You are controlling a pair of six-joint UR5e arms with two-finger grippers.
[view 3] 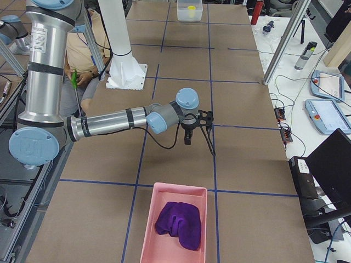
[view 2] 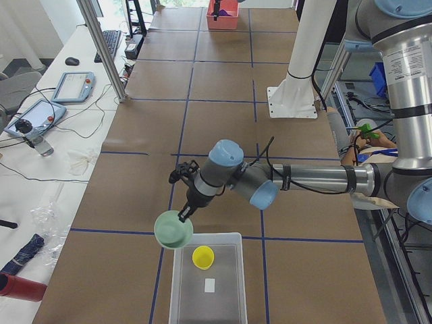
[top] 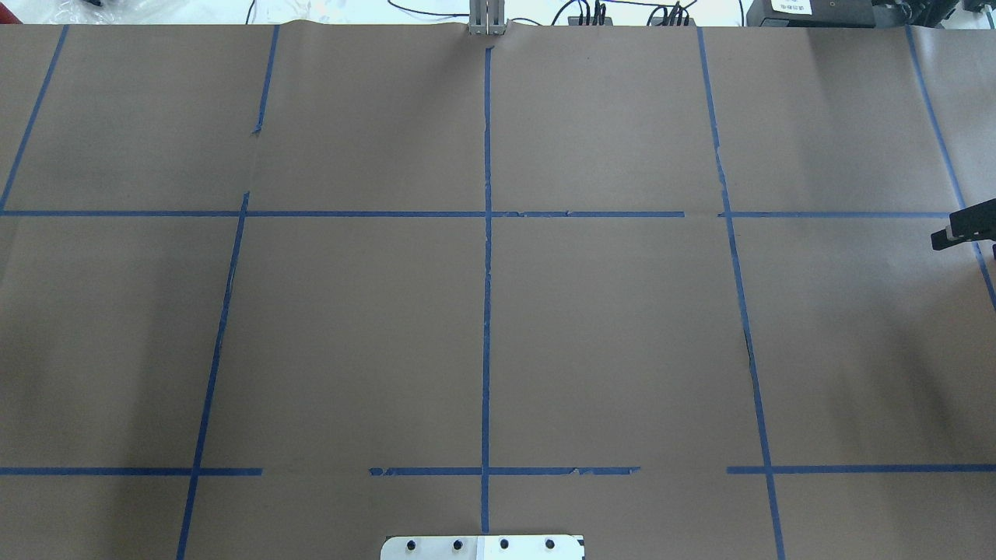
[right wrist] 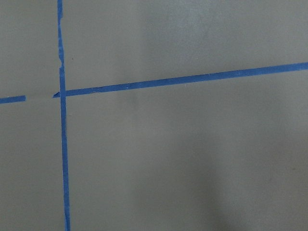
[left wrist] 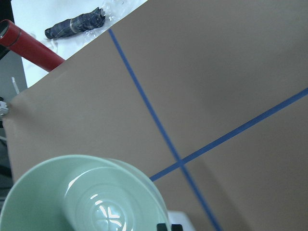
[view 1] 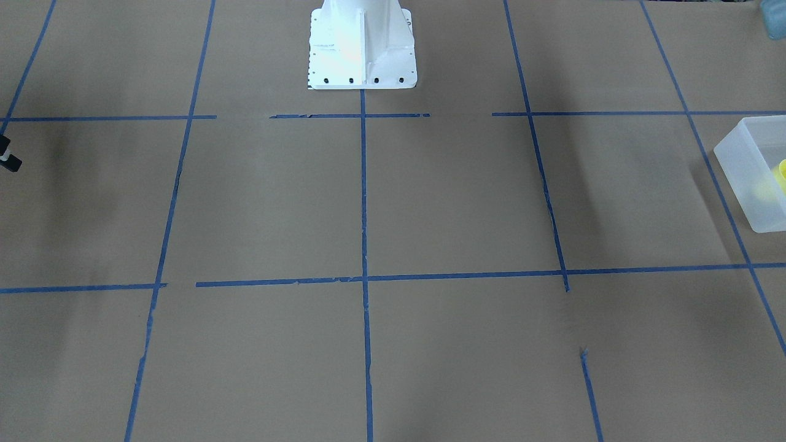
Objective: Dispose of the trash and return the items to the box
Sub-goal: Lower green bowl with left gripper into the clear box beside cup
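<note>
In the exterior left view my left gripper [view 2: 182,214] holds the pale mint-green bowl [view 2: 173,230] by its rim, in the air at the far left corner of the translucent box [view 2: 233,310]. The left wrist view shows the bowl [left wrist: 86,197] close up, tilted over the brown table. The yellow cup [view 2: 203,256] stands inside the box; it also shows in the front view [view 1: 782,172], in the box [view 1: 746,178]. My right gripper [view 3: 187,139] hangs over bare table with nothing in it; only its edge shows overhead [top: 961,229], and it is open.
A pink tray [view 3: 151,241] with a purple cloth [view 3: 178,222] sits at the table's right end. A small white scrap [view 2: 210,285] lies in the box. A red cylinder [left wrist: 29,45] and a folded umbrella [left wrist: 74,24] lie off the table's left end. The white robot base [view 1: 362,49] stands at mid-table.
</note>
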